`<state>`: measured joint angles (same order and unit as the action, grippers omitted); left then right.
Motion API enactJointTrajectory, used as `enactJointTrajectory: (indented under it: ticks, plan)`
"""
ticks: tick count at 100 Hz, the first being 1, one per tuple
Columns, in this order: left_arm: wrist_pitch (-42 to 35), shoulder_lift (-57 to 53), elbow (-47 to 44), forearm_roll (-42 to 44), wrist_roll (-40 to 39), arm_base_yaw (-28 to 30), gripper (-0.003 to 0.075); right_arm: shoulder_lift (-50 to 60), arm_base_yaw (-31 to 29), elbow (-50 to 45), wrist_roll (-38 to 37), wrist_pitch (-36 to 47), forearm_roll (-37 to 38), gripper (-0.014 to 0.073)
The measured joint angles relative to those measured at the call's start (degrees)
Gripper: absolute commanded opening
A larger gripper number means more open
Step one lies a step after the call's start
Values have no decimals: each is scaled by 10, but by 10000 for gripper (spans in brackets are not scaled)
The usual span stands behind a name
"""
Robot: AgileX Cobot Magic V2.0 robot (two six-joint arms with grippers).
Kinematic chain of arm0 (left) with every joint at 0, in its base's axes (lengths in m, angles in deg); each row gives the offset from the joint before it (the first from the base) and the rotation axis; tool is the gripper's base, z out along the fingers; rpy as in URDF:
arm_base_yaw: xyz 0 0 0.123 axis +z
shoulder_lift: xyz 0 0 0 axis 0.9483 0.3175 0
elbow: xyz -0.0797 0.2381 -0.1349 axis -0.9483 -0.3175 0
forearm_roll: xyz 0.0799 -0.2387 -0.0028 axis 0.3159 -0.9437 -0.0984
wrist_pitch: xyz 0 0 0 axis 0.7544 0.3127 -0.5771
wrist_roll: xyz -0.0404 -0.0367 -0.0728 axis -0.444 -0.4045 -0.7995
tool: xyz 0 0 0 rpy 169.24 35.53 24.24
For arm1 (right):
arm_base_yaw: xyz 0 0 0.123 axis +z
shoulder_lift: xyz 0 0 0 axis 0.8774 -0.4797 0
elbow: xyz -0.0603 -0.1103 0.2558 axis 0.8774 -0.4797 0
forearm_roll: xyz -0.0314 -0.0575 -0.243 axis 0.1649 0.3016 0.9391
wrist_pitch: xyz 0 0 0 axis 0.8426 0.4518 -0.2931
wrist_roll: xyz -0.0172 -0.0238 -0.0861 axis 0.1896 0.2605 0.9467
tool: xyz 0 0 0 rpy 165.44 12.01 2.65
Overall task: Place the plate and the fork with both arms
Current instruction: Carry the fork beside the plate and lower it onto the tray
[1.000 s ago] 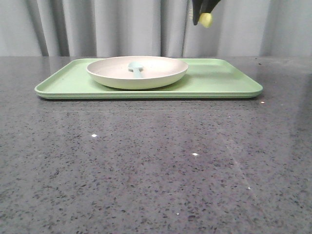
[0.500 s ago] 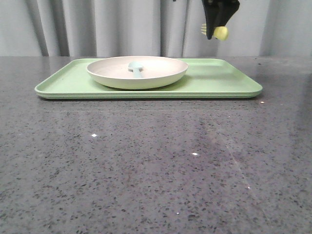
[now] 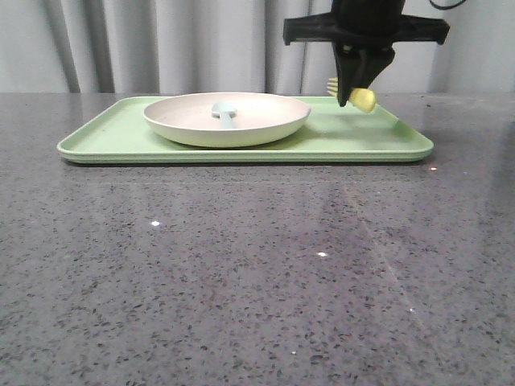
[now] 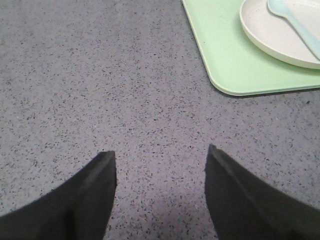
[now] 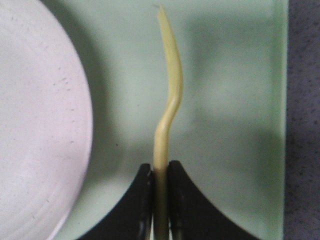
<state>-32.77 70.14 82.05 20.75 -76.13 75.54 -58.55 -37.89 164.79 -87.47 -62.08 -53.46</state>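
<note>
The right claw is clenched on the fork, pinching the yellow handle edge-on so the tines run out ahead of the fingertips, and it hangs over the bare green strip of the tray, seemingly just clear of its surface. The plate sits to one side of the claw, close but apart from the fork, with a pale blue spoon lying in it. Judging from this, the step in hand is setting the fork down beside the plate. To do it well, the claw should sink straight down until the fork touches the tray, keep the handle parallel to the plate's rim, and only then let go; since the fork is held on its narrow edge, it will likely tip flat on release, so a low drop keeps it from skidding toward the plate or the tray's lip. The left claw is released, its fingers spread and holding nothing above the grey worktop, with the tray's corner ahead of it. No brand, label or writing is readable anywhere.
</note>
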Motion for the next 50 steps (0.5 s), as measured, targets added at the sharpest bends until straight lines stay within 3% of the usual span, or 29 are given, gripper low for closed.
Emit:
enactJointTrajectory:
  ticks: [50]
  plan:
    - [0, 0, 0, 0, 0, 0, 387, 0, 0, -67, 0, 79, -22, -115]
